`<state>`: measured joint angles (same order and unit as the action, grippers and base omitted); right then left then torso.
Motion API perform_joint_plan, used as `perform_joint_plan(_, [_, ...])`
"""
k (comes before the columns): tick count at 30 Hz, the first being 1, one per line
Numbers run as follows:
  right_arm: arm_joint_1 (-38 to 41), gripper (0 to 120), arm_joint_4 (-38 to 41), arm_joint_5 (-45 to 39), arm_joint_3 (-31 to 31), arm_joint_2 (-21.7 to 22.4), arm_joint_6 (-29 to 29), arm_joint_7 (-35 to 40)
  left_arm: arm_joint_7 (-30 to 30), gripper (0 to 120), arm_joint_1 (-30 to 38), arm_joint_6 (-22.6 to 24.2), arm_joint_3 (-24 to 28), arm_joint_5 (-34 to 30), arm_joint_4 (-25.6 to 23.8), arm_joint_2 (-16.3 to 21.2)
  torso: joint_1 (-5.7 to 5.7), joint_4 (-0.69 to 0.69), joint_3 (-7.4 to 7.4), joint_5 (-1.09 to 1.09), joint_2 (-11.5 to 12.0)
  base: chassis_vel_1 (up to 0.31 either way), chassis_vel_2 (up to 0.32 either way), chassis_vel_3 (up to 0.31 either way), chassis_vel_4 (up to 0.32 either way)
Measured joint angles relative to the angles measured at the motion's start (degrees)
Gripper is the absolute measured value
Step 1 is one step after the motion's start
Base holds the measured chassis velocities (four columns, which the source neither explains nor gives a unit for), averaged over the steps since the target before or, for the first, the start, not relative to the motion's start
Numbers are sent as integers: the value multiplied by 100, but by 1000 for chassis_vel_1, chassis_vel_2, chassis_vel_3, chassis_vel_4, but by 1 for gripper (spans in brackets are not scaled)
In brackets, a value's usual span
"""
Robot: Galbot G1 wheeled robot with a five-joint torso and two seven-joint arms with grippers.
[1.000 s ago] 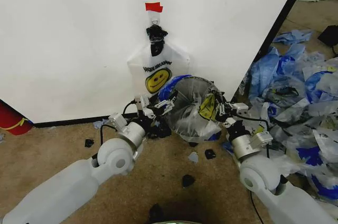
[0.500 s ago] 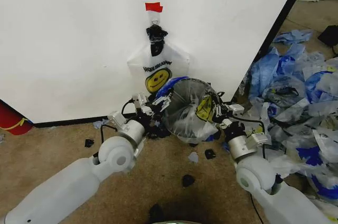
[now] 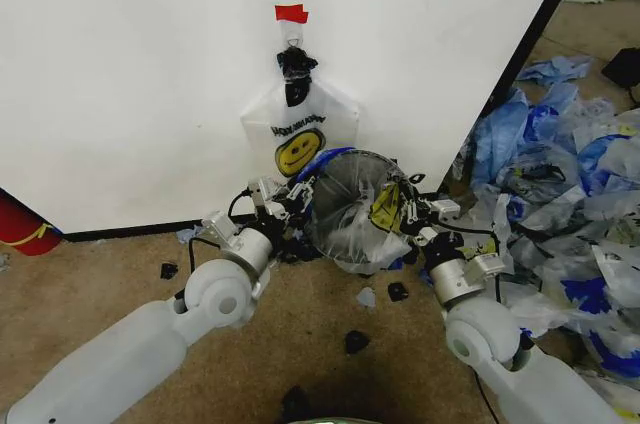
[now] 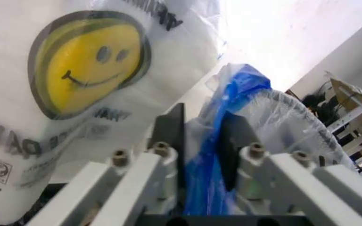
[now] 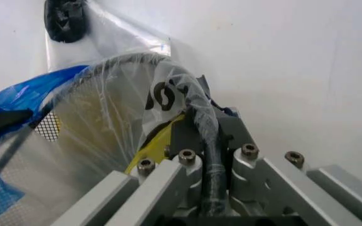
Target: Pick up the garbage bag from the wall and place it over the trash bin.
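the trash bin [image 3: 362, 206] sits on the floor at the foot of the wall [image 3: 130, 74], tipped so its open mouth faces up and out toward the robot, and it lies squarely between the two arms. a garbage bag [image 3: 375, 229] is already stretched around its rim, clear film sagging inside the mesh. the left gripper [image 3: 300, 194] is at the rim's left side, its jaws nearly together and closing on a blue handle loop [image 4: 222, 127] of that bag; the left wrist view shows the blue plastic between the two dark pads. the right gripper [image 3: 405, 209] is at the rim's right side, closed on a twisted strand of the bag's edge [image 5: 207, 141] where the yellow print bunches, with the mesh just beyond it. so the bag's mouth spans gripper to gripper across the bin, its long axis running left to right, and each arm is equally near its own side of the rim. directly above the bin, a second smiley bag [image 3: 297, 139] hangs flat on the wall from a black clip [image 3: 295, 69] under the red tape [image 3: 291, 13], close beside the left gripper. in my judgement the coming move turns on drawing both edges outward and down past the rim together, since uneven pull could tilt the light bin or slip the film off one side.
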<state>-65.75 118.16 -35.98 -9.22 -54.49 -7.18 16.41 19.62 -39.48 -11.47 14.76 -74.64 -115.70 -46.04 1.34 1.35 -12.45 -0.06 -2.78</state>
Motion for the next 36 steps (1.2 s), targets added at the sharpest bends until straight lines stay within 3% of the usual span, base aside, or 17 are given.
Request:
perform_joint_plan(5, [-30,0,28,-4,-15,24,0,-9,25,0,37,0,16,-19,-1,0,0,0,0,0,0,0,0,0,0])
perform_joint_plan(23, [-188,0,103,15,-65,45,-33,-124,118,0,120,-10,-127,-141,95,18,0,0,0,0,0,0,0,0,0])
perform_joint_plan(36, [-335,0,271,21,-79,18,-45,-213,93,0,56,-78,-189,-134,582,-82,0,0,0,0,0,0,0,0,0])
